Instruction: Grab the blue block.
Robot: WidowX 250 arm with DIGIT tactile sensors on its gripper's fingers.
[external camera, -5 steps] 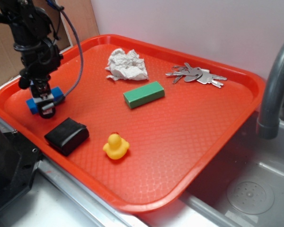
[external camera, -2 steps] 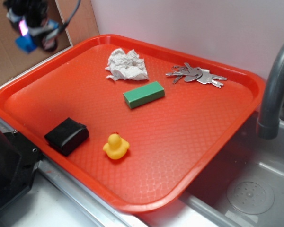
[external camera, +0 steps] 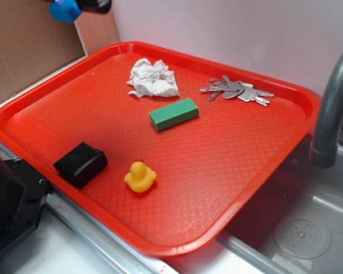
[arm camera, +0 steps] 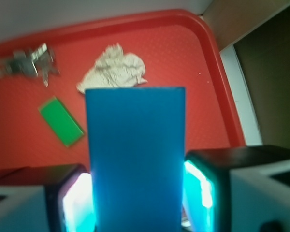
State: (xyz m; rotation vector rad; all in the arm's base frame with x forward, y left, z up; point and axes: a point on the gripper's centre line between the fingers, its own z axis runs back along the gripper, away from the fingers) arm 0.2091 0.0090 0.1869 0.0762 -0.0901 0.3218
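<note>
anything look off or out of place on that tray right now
Nothing spilled or damaged. The crumpled tissue and keys lie loose on the red tray among the toys, an odd mix. The blue block is off the tray, clamped in the gripper.

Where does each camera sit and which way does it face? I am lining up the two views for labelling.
Exterior: off the tray's front edge, raised, angled down across it toward the wall; only the gripper with the blue block shows, at the top left corner.
Wrist: on the arm, high above the tray, looking down past the gripper; both fingers clamp the blue block in the foreground.
Shared: the tray, blue block, green block, crumpled paper and keys.
</note>
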